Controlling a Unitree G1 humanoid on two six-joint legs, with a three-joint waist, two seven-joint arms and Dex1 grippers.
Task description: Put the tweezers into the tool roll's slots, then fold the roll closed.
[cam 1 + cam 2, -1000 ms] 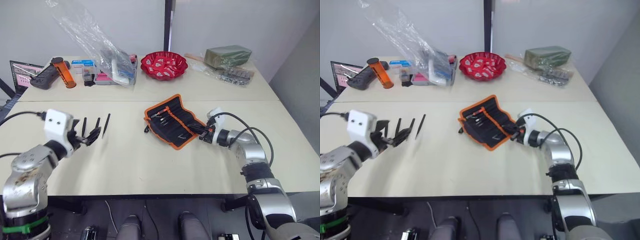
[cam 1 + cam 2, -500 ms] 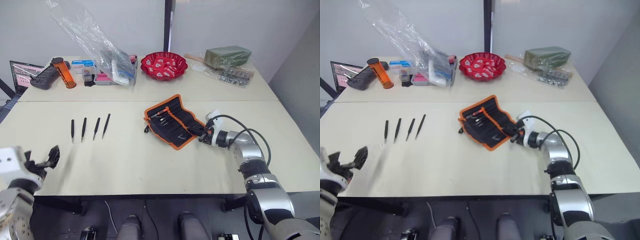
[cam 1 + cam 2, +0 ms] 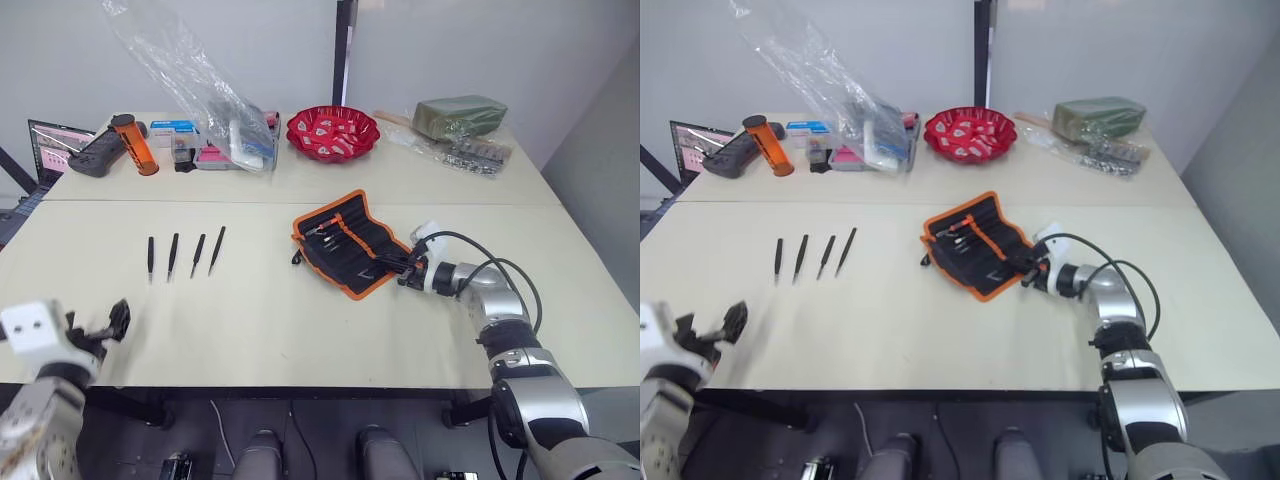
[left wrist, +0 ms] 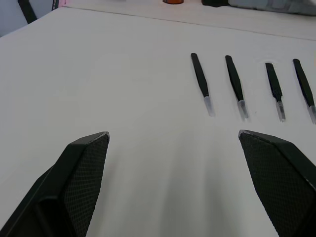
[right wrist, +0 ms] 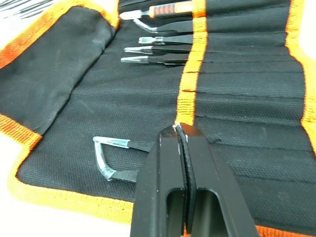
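1. Left gripper (image 3: 112, 322) is held low by the near edge of the table (image 3: 260, 330), and its two black fingers (image 4: 79, 168) are spread wide apart. One second ago it was up at the loose tweezers; now it has been pulled back toward the robot, and all four can be seen.
2. Right gripper (image 5: 180, 134) is pressed shut with nothing seen between the fingers. It is kept at the near right edge of the tool roll (image 3: 345, 240), where it was before.
3. Four tweezers (image 3: 185, 255) are laid in a row on the bare table, well to the left of the roll. They lie side by side with small gaps, long ways from near to far. In the left wrist view, their pale tips (image 4: 210, 104) are turned toward the robot.
4. Inside the open roll, seen close in the right wrist view, more tweezers are tucked into the slots (image 5: 237, 59), with silver tips sticking out past the orange stripe (image 5: 190, 64). One bent-tip pair (image 5: 116, 158) is seen just beside the shut fingers.
5. In the eye views, a red bowl (image 3: 332, 132) is seen at the far side.
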